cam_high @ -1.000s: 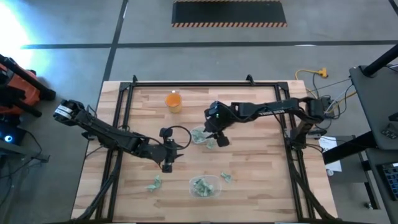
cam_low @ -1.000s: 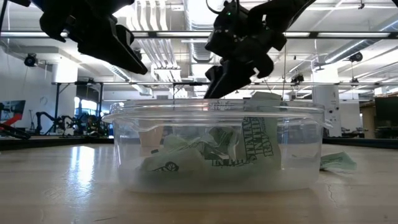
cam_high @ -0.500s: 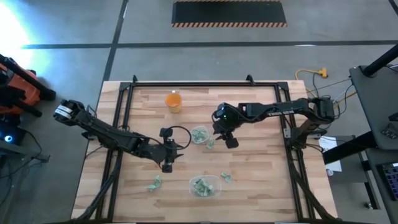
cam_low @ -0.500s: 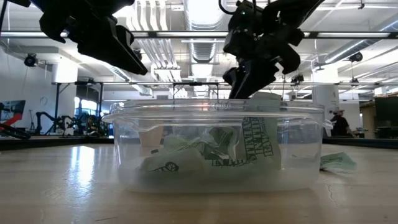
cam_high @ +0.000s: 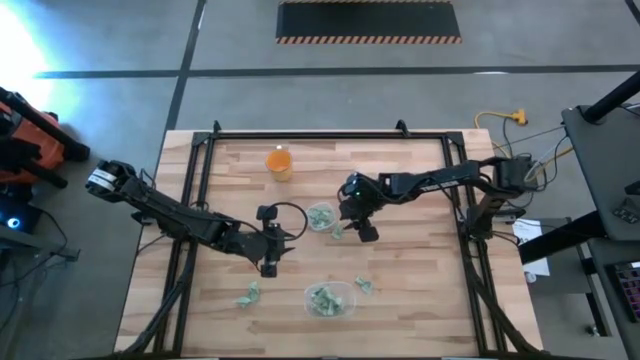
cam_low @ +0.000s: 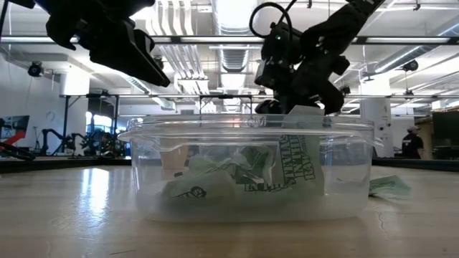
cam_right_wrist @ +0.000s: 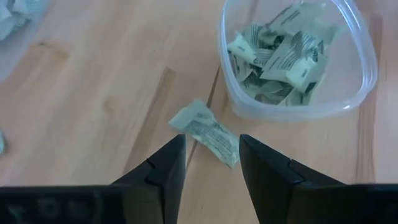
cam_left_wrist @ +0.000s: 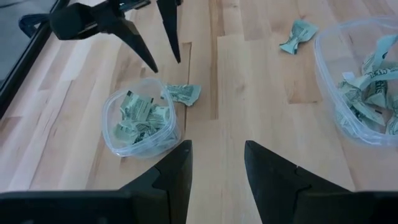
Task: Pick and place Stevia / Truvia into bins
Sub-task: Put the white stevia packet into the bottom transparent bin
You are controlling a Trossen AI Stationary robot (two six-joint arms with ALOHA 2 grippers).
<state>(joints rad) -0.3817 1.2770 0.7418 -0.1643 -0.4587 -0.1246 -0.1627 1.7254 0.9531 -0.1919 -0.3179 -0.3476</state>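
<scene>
My right gripper [cam_high: 366, 232] has swung back from the middle of the desk [cam_high: 420, 290] and dropped lower over the last second — it was over the round cup [cam_high: 321, 217], and now it hangs right above the loose sachet [cam_right_wrist: 205, 131] lying just beside that cup. In my right wrist view the fingers [cam_right_wrist: 165, 165] stand apart with nothing between them, straddling the sachet from above; I'm not touching it yet. My read: I'm lined up for a pick, and the next move is a straight descent and a close.

The cup itself already holds a small heap of green-and-white sachets. The bigger tub [cam_high: 329, 299] near the front edge holds a pile too, with one stray sachet [cam_high: 363, 286] just to its right and another stray [cam_high: 248, 295] well off to its left — so three loose ones are left by my count.

My left gripper [cam_high: 268, 262] hasn't budged — parked between cup and tub, fingers [cam_left_wrist: 174, 167] open and empty.

One worry: this sachet is crumpled and lies close to the cup wall, so a sloppy close could nudge the cup instead of catching paper.
</scene>
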